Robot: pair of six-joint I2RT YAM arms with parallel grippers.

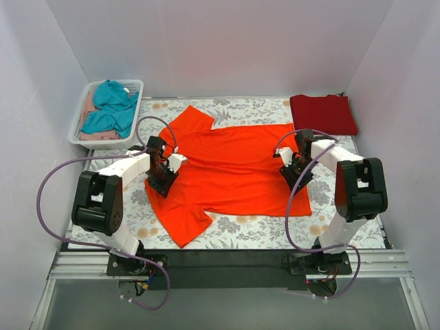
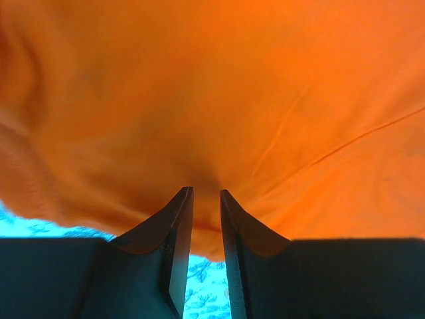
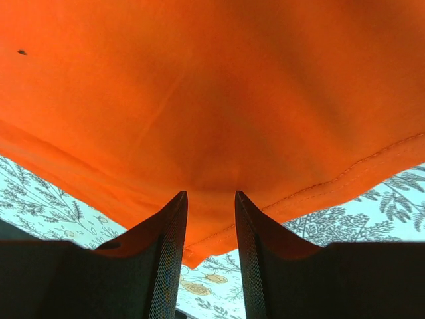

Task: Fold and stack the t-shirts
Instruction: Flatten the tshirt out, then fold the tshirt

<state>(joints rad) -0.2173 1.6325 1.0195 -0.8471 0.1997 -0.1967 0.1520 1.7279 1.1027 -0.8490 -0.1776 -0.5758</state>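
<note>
Over orange shirt (image 1: 234, 165) — left gripper (image 1: 162, 183) at neck, right gripper (image 1: 293, 174) at hem — jaws part open, likely for folding.

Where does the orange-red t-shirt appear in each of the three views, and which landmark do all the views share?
Top external: the orange-red t-shirt lies spread across the middle of the table, between the two arms.
Left wrist: it fills most of the picture, from the top edge down.
Right wrist: it fills the upper part, its hem running low on the right.
Shared landmark: the floral tablecloth, showing beyond the shirt's edge.
</note>
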